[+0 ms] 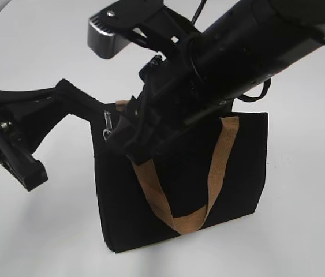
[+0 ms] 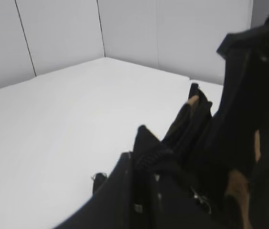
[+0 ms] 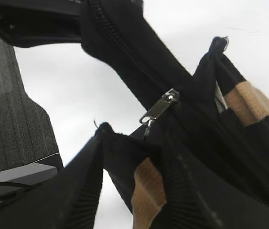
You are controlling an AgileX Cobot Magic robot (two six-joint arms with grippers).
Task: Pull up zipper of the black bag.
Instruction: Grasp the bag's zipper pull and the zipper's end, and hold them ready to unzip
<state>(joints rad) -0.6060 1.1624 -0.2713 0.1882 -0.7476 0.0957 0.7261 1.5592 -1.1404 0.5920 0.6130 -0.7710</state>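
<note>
Black bag (image 1: pixel 231 173) stood upright, silver zipper (image 3: pixel 159 111) beside the right end effector (image 1: pixel 129 134), its state unclear; left end effector (image 1: pixel 87 104) clamped the bag's corner.

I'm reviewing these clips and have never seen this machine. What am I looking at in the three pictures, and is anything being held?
It is a robot with two black arms, each ending in a gripper. One picture looks from outside; the other two come from cameras on the wrists. A black bag with tan handles stands on a white table. The left gripper is shut on the bag's top corner, steadying it. The right gripper hangs over the top edge near the silver zipper tab; nothing shows it holding the tab.
</note>
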